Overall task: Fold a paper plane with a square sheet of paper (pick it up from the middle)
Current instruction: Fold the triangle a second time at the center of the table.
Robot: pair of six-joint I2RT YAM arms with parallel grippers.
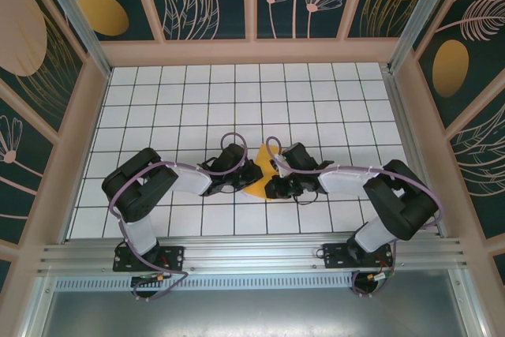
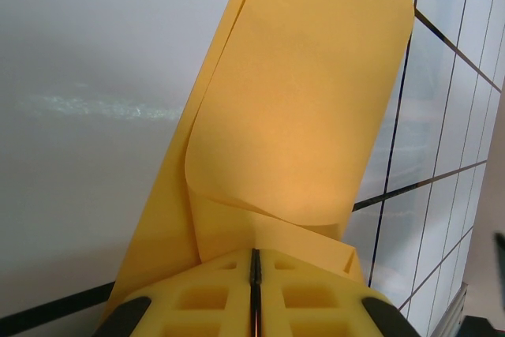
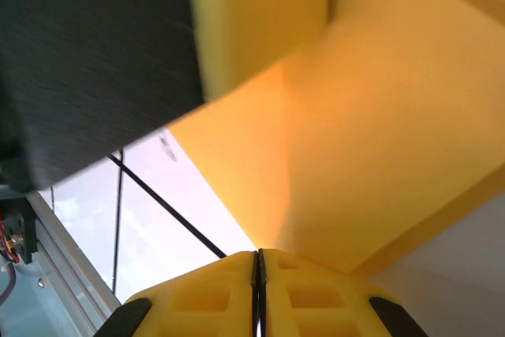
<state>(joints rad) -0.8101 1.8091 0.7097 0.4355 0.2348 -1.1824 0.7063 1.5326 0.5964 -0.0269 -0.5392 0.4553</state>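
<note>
Part-folded sheet of paper (image 1: pixel 259 165) on grid table (image 1: pixel 237 100). Left gripper (image 2: pixel 254 270) pinches its left side, right gripper (image 3: pixel 258 262) its right side, both jaws narrow.

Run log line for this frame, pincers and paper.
left pincer: shut on paper | right pincer: shut on paper | paper: partly folded, curled, between both pincers
</note>
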